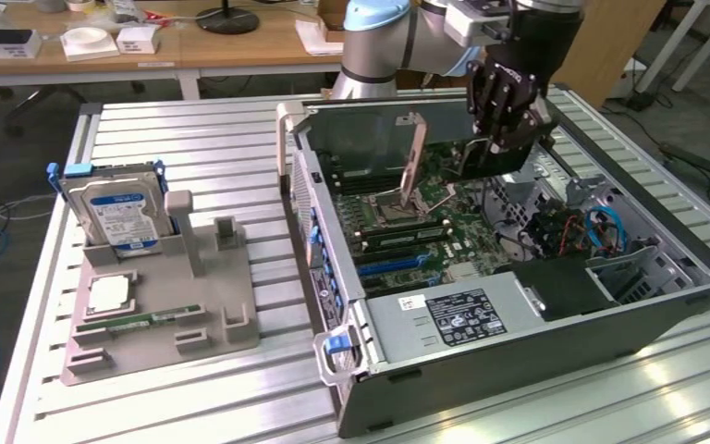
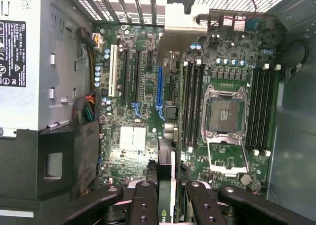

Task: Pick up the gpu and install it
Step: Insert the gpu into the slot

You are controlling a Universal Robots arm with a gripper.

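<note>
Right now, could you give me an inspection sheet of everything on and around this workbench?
Surface: ribbed silver metal table.
Job's things: thin dark rectangular gpu, edge-on over the green motherboard inside the open black computer case.
Clutter: grey holder tray carrying a blue-labelled silver hard drive, a square processor chip and a narrow green memory stick.
Grippers: black gripper shut on the gpu.
Cables: blue cables inside the case.
Surroundings: wooden desks behind.
</note>
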